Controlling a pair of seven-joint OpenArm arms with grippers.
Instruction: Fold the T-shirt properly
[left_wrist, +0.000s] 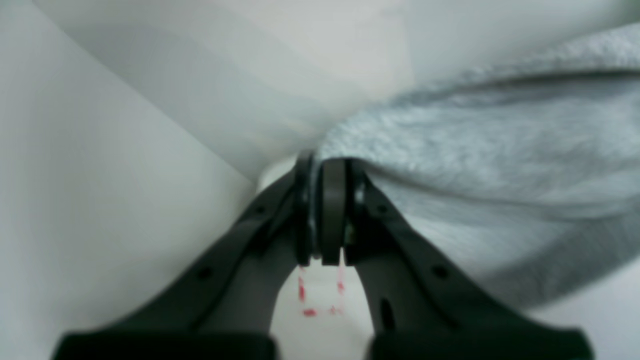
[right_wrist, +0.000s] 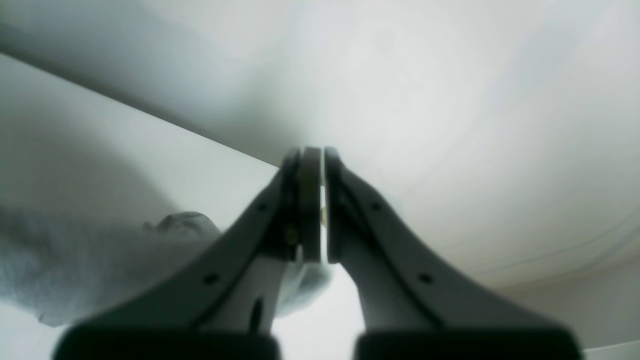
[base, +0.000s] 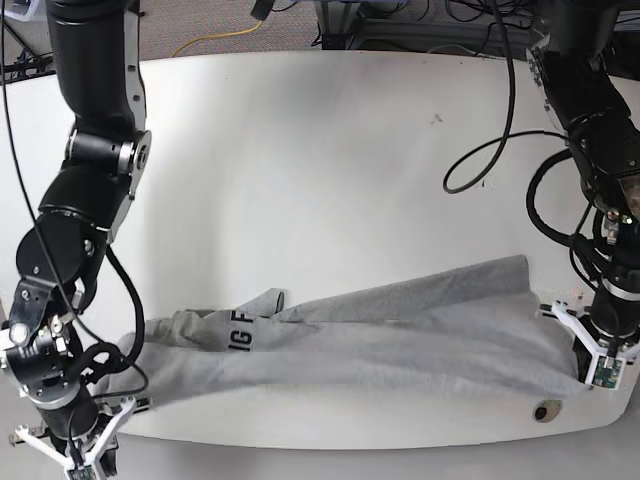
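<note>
Fold looks early stage: the T-shirt (base: 400, 325) is bunched into a long rumpled band stretched sideways across the near part of the white desk (base: 320, 150), no clean fold or neat rectangle yet, so flattening, sleeve folds and the final fold all seem left to do. Left tool (left_wrist: 327, 210) is clamped on an edge of the shirt, jaws pressed together with grey cloth pinched between them in the left wrist view; in base view it sits at the shirt's end near the desk's edge. Right tool (right_wrist: 312, 205) has jaws nearly together, cloth lying behind and below it, but can't tell if it actually grips fabric; it's at the opposite end, by the desk's near edge. Shirt is light heather grey, soft and fuzzy, heavily creased, with black block lettering partly showing near the middle-left, rest hidden in folds
</note>
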